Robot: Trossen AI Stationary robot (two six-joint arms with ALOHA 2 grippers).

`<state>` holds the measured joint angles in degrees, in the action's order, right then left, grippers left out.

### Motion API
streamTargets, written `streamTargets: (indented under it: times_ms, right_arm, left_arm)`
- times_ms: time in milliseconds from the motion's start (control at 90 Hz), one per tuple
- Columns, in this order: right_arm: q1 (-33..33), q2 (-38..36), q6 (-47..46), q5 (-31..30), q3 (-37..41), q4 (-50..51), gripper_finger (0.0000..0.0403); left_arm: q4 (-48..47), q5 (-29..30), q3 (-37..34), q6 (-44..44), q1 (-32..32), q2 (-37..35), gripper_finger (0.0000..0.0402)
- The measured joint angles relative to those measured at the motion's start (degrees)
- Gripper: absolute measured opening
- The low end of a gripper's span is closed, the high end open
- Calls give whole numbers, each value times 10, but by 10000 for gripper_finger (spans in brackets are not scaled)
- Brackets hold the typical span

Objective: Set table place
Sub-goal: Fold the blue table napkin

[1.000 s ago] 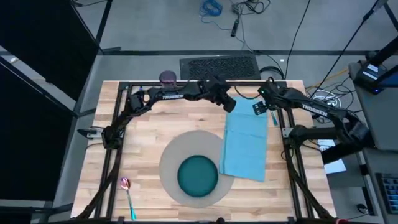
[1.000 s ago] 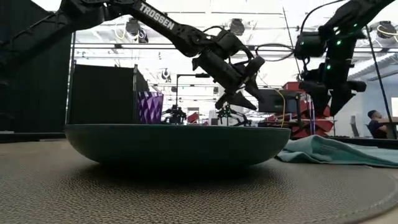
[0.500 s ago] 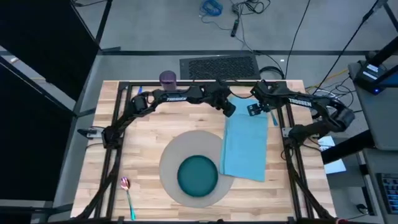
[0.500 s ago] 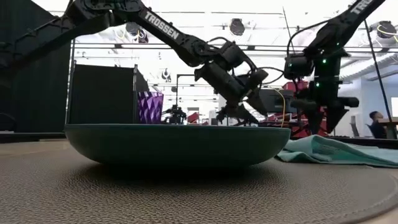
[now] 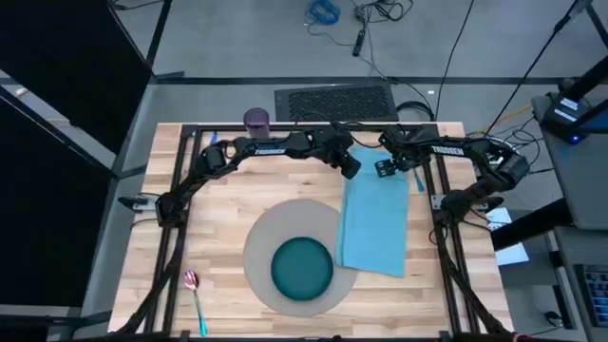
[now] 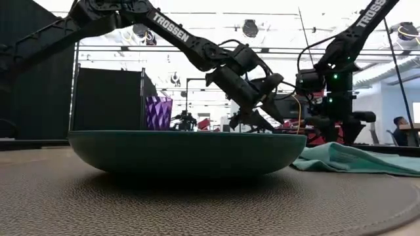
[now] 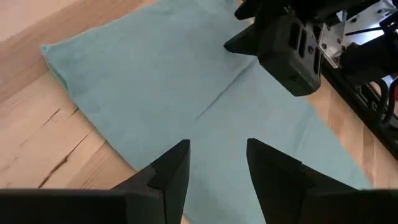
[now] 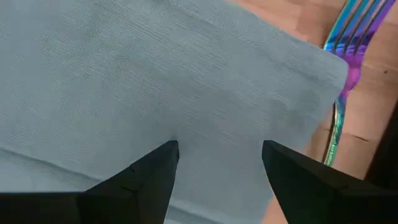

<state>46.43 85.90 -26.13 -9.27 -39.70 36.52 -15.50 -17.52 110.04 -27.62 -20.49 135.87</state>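
Both grippers, left (image 7: 214, 165) & right (image 8: 217, 165), hover spread-fingered over napkin (image 5: 375, 223); uneven pinches prob. bunch it vs fork (image 8: 348, 81)

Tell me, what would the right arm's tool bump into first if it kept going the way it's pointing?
Most likely the light blue cloth napkin. The right tool is open and aimed down at it, with nothing between. How much gap remains is unclear.
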Motion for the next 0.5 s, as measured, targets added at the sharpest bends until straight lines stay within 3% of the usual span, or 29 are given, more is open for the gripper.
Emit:
streamTargets:
  times_ms: [122,333,500]
  right_arm:
    - [-13,-5,0,5,1,-22,231]
    - [-46,-4,4,83,0,-78,231]
    - [-57,-4,17,83,0,-88,231]
  left_arm:
    - [0,0,0,0,0,0,143]
    - [-8,0,0,0,0,0,143]
    - [-15,13,0,0,-1,0,143]
